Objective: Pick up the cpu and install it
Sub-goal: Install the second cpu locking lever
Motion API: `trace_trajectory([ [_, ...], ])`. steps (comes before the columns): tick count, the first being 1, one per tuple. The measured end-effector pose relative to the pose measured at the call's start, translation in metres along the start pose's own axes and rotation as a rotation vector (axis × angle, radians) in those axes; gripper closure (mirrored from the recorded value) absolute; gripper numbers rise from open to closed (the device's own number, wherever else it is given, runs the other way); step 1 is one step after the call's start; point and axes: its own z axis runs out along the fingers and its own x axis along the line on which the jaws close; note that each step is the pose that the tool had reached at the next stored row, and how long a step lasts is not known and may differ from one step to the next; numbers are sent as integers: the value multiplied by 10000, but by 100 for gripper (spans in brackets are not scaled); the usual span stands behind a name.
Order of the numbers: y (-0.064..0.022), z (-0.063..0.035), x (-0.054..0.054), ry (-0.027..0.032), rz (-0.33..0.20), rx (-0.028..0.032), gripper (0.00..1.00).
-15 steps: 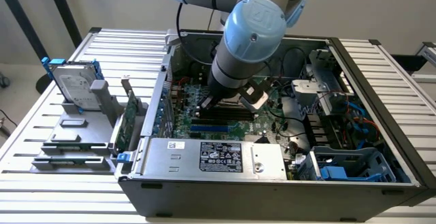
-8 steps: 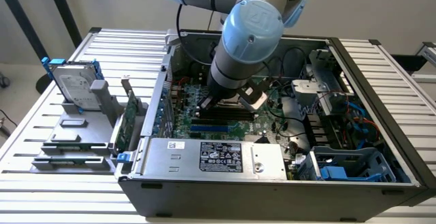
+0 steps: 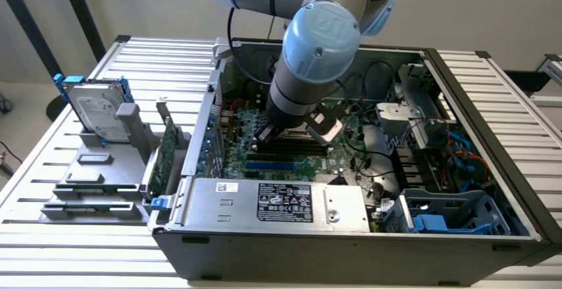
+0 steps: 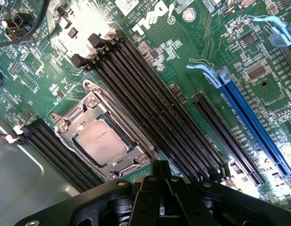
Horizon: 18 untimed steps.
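While the arm [image 3: 312, 72] reaches down into the open computer case [image 3: 457, 170], the gripper [image 4: 160, 175] hangs just above the green motherboard [image 4: 183, 61] with its black fingers pressed together and nothing between them. The cpu [image 4: 99, 141] sits seated in its socket, silvery top plate facing up, framed by the metal retention bracket [image 4: 131, 136]. The fingertips stand just beside the socket's corner, apart from the chip.

Surroundings on the board: rows of long black memory slots [image 4: 150, 99] run along one side of the socket, and a shorter bank of black slots [image 4: 55, 150] lies on its other side. A blue expansion slot [image 4: 253, 127] and a black one [image 4: 225, 136] lie further off, with pale blue latches at their ends. A grey metal wall [image 4: 22, 183] borders the board near the socket.

In the exterior view, the arm's wrist covers the middle of the board. A grey power supply [image 3: 272, 203] sits at the near edge of the case, and blue drive bays [image 3: 448, 216] stand at the exterior view's right. Outside the case, at the exterior view's left, a hard drive [image 3: 92, 111] with blue rails stands in a grey rack [image 3: 97, 183], beside a green circuit card [image 3: 162, 154].

Legible writing: "DELL" printed in white on the motherboard; the power supply's label [image 3: 283, 203] carries text too small to read.
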Motion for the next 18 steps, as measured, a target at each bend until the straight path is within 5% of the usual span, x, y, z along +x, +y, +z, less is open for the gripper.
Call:
trace_trajectory([
  [9,-26,41,7,58,-46,-74,89],
  [18,-52,63,-4,-9,-41,-129,89],
])
